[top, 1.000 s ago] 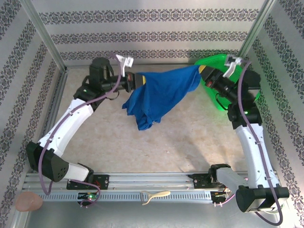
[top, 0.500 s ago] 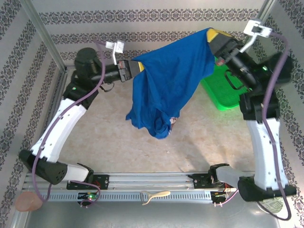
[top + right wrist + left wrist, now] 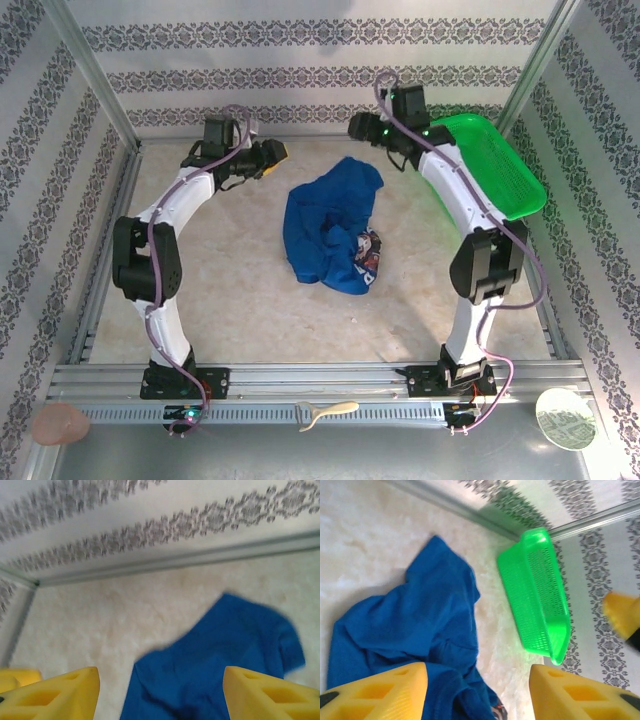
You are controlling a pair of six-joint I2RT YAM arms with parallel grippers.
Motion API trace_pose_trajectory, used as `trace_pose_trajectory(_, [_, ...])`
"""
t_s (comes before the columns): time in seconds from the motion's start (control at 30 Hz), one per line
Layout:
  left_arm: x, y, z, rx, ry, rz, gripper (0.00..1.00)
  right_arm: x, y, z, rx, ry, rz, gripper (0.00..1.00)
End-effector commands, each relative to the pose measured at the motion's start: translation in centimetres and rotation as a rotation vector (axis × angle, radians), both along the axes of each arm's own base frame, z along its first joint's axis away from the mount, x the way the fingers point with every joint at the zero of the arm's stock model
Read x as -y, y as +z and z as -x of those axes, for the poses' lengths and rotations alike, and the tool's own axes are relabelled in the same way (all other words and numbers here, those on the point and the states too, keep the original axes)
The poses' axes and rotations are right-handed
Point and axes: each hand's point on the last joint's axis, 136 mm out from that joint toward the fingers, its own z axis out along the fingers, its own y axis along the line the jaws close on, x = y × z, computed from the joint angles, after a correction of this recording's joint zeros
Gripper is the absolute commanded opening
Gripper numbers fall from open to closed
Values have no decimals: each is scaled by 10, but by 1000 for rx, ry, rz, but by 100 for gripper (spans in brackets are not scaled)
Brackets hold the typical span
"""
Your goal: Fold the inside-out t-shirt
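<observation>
While the royal-blue cotton t-shirt [image 3: 325,225] lies crumpled on the table [image 3: 230,285], left gripper [image 3: 477,680] and right gripper [image 3: 160,680] hover far-side, both spread, empty, likely seeking corners to flatten it.

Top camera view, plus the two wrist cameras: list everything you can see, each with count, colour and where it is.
royal-blue cotton t-shirt: one, blue with a reddish print showing, crumpled in a heap mid-table
green plastic mesh basket: one, bright green, far right of the table, apart from the shirt
table: one, beige marbled top
pink round object: one, pink, near left corner, in front of the rail
cream curved utensil: one, cream, middle of the near ledge
round patterned disc: one, white and green, near right corner
left gripper: one, yellow fingers, open, far left of the shirt
right gripper: one, yellow fingers, open, far right of the shirt
</observation>
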Motion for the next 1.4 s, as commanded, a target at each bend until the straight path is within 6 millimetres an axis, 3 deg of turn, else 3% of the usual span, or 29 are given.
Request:
trace_pose_trajectory(0.0, [-2, 33, 35, 98, -40, -84, 58, -13, 17, 68, 64, 46, 103, 67])
trace_pose_trajectory(0.17, [-6, -21, 94, -8, -46, -166, 61, -47, -67, 144, -25, 187, 201, 67])
trace_pose_trajectory(0.27, [-2, -60, 132, -109, -53, -191, 61, -58, -95, 181, -31, 286, 339, 67])
trace_pose_trajectory(0.37, [4, -86, 165, -142, -44, -224, 61, -59, -109, 203, -18, 350, 489, 67])
trace_pose_trajectory(0.5, [-1, -98, 182, -160, 20, -205, 62, -57, -119, 214, -9, 404, 653, 67])
trace_pose_trajectory(0.73, [-8, -90, 184, -135, 55, -213, 64, -53, -147, 211, -61, 440, 752, 61])
trace_pose_trajectory(0.8, [-8, -90, 184, -136, 53, -211, 65, -50, -155, 208, -81, 436, 772, 49])
trace_pose_trajectory(0.83, [-7, -91, 184, -138, 49, -211, 65, -47, -157, 205, -92, 431, 779, 36])
trace_pose_trajectory(0.93, [-1, -96, 186, -144, 26, -205, 65, -47, -147, 199, -92, 425, 747, 0])
trace_pose_trajectory(1.03, [14, -103, 188, -148, -14, -211, 65, -52, -120, 198, -65, 439, 644, 0])
trace_pose_trajectory(1.17, [49, -118, 187, -153, -76, -212, 65, -60, -80, 202, -40, 468, 436, 0])
trace_pose_trajectory(1.27, [72, -132, 179, -154, -99, -222, 66, -63, -59, 206, -36, 486, 310, 0])
trace_pose_trajectory(1.37, [82, -148, 161, -153, -76, -260, 66, -65, -40, 212, -33, 506, 174, 0])
